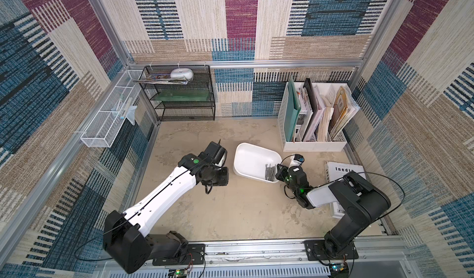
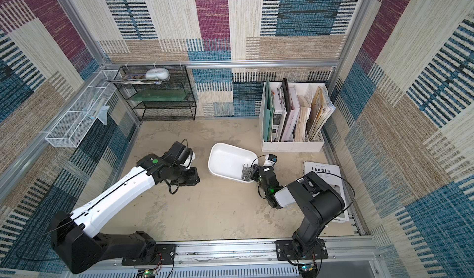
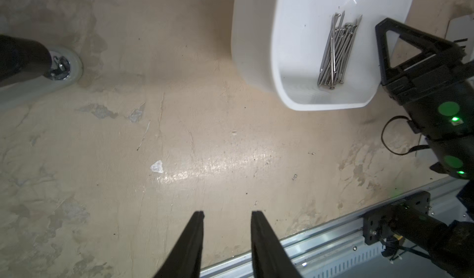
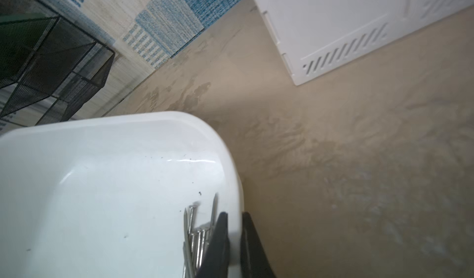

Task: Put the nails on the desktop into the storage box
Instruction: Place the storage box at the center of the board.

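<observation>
The storage box [image 1: 252,158] [image 2: 228,156] sits on the desktop [image 1: 243,212] a little right of centre, just near and left of the white slotted file holder [image 1: 315,143]. The nails [image 1: 269,172] [image 2: 246,172] lie inside the box as one loose bundle, roughly parallel, gathered in its near right corner against the right wall. The left wrist view shows them resting on the white floor of the box [image 3: 302,58] as a grey stack [image 3: 336,53]. The right gripper [image 4: 234,215] is clamped on that right wall. One of its black fingers [image 4: 220,238] is inside the box, just beside the nail heads [image 4: 196,235], and the other is outside, with the rim pinched between them. Whether the box rests flat or is tipped up on that side cannot be told. The left gripper [image 3: 227,214] hangs over bare desktop [image 3: 179,135] to the left of the box, well apart from it. Its jaws stand partly apart, with only the table showing in the gap between them. A white book [image 1: 343,171] lies flat by the right wall, partly under the right arm. A black mesh shelf [image 1: 184,97] stands at the far left, and a white wire basket [image 1: 107,120] hangs on the left wall.
</observation>
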